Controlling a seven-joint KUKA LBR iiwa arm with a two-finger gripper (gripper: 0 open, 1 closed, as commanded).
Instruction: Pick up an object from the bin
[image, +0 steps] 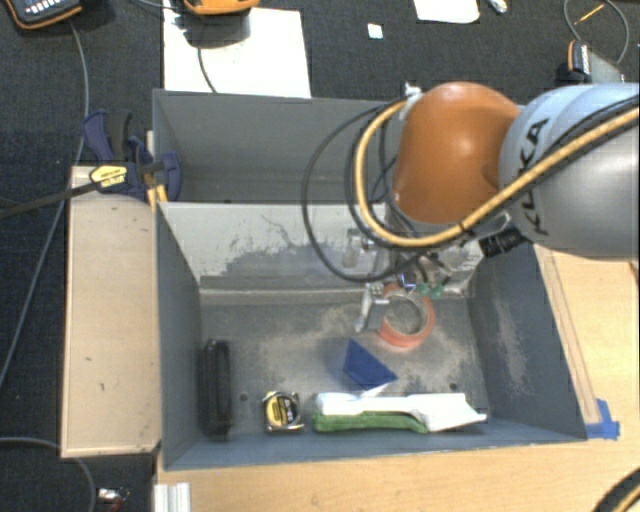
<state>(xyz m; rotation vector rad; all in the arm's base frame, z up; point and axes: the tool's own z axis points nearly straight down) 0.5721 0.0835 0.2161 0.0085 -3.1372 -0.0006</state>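
Grey metal bin (250, 260), contents listed from its left wall to its right wall.

1. Black bar (216, 388), long and narrow. It lies on the floor close to the left wall, lengthwise from front to back and near the front left corner.

2. Small tape measure (283, 411), yellow and black case. It sits near the front edge, just right of the black bar and apart from it.

3. Blue flat piece (365, 366), roughly square and set cornerwise. It rests on the floor near the middle, just behind the left end of item 4.

4. White and green long item (400, 412). It lies along the front edge, white part above and a green strip below, running from beside the tape measure towards the front right corner.

5. Orange ring (410, 325), like a roll of tape. It lies flat on the floor right of the middle, behind the blue piece and apart from it.

6. Tool (388, 306). It is low in the bin at the left rim of the orange ring. Whether it stands apart or together cannot be told, nor whether it has hold of the ring.

7. Arm (580, 170), grey, with an orange cover (450, 150) and looped cables (340, 200). It comes in over the right wall and back right corner.
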